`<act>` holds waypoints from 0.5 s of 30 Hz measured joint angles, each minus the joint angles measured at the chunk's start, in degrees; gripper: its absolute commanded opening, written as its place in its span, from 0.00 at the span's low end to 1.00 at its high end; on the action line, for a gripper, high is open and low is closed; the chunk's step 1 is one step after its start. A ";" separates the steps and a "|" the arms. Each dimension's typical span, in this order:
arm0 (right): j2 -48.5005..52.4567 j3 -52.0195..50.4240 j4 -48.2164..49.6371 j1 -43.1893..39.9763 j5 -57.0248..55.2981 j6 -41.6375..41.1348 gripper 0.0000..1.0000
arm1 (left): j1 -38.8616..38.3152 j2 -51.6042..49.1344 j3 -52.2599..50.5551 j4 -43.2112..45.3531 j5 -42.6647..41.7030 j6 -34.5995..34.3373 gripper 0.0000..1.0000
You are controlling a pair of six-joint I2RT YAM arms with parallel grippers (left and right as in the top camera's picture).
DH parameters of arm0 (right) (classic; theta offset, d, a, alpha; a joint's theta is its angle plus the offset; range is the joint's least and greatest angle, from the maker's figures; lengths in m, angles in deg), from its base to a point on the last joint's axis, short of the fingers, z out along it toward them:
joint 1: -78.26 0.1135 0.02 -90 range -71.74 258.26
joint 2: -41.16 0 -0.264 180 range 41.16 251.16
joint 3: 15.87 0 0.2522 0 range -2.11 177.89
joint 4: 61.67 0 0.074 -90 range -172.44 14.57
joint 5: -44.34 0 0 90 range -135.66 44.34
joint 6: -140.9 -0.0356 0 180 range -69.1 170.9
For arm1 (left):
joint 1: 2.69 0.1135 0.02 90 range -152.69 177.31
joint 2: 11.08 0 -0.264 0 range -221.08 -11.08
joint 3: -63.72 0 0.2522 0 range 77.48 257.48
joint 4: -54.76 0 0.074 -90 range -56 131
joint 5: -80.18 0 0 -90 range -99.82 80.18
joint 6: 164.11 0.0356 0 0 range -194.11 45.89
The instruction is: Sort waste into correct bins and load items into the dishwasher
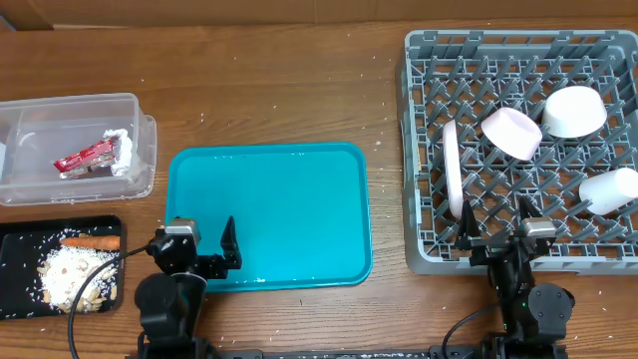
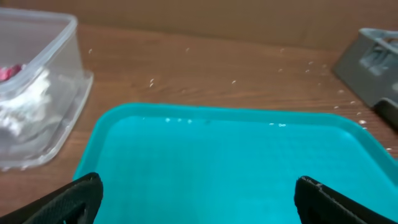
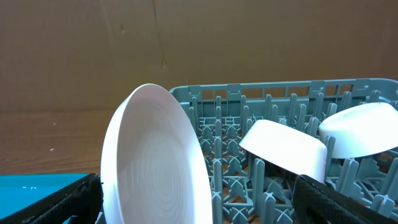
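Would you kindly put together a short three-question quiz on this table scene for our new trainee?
1. True or false: the carrot lies in the clear tub.
2. How many white dishes sit in the dish rack? A two, B four, C six.
3. Which dish in the rack stands on edge?
Key: 1 false, it lies on the black tray; 2 B; 3 the large plate.

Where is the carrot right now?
Overhead view, far left: the carrot lies in the black tray, beside the rice pile, near the clear tub.
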 measured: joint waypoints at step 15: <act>0.00 -0.02 0.00 0.00 0.00 -0.02 1.00 | -2.67 7.45 -2.36 6.78 0.07 4.13 1.00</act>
